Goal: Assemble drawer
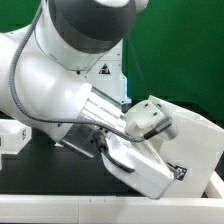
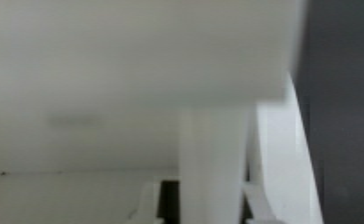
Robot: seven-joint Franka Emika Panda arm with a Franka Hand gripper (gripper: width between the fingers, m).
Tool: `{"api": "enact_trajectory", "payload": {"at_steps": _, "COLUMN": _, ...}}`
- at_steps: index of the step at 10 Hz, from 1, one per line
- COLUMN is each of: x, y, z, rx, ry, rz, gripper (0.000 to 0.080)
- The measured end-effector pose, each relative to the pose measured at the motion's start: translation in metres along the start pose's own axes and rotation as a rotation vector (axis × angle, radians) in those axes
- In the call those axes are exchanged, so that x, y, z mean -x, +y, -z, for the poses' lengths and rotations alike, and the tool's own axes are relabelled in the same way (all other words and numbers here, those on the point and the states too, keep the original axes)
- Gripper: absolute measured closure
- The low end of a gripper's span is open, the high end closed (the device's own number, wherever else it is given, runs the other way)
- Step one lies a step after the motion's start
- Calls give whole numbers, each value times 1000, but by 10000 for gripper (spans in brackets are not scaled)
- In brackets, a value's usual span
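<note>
**Item: drawer casing** point(image 1: 188, 135). White and boxy, on the black table point(image 1: 60, 185). We read it as tipped rather than square to the table. A black-and-white tag point(image 1: 180, 172) shows low on its side face.

**Item: arm** point(image 1: 60, 80). It bulks close against the casing on the exterior view's left. Its wrist camera point(image 1: 150, 120) sits just above the casing's near edge.

**Item: fingers.** Closed right down, with the casing's thin wall between them. In the exterior view a dark grey fingertip shows in front of the casing's tag. The wrist view gives only a blurred white wall point(image 2: 108, 70) pressed close, probably the casing's.

**Item: loose white part** point(image 1: 10, 136). It lies well apart from the casing, beyond the arm at the exterior view's left edge. It is too cropped to tell whether it is a tray or a board.

**Progress.** We judge the task midway at best. No tray can be confirmed seated in the casing, because the arm masks its opening. Left to do, as far as we see: seat each tray fully and stand the casing level.
</note>
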State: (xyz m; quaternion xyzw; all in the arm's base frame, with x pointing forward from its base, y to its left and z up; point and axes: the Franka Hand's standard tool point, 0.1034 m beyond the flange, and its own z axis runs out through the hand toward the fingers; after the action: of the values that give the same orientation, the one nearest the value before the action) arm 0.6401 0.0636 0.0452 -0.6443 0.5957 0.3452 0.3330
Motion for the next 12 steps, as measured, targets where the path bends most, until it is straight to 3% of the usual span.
{"api": "enact_trajectory", "payload": {"at_steps": 4, "x": 2, "y": -19, "z": -10, "rx": 6, "ry": 4, "rz": -43, "gripper": 767}}
{"api": "enact_trajectory", "payload": {"at_steps": 9, "x": 1, "y": -19, "z": -9, "rx": 5, "ry": 5, "rz": -65, "gripper": 767}}
{"api": "enact_trajectory", "payload": {"at_steps": 10, "x": 0, "y": -19, "z": -8, "rx": 5, "ry": 5, "rz": -65, "gripper": 573}}
{"api": "enact_trajectory", "payload": {"at_steps": 11, "x": 0, "y": -19, "z": -8, "rx": 4, "ry": 5, "rz": -66, "gripper": 438}}
{"api": "enact_trajectory", "payload": {"at_steps": 12, "x": 0, "y": -19, "z": -7, "rx": 4, "ry": 5, "rz": -66, "gripper": 438}}
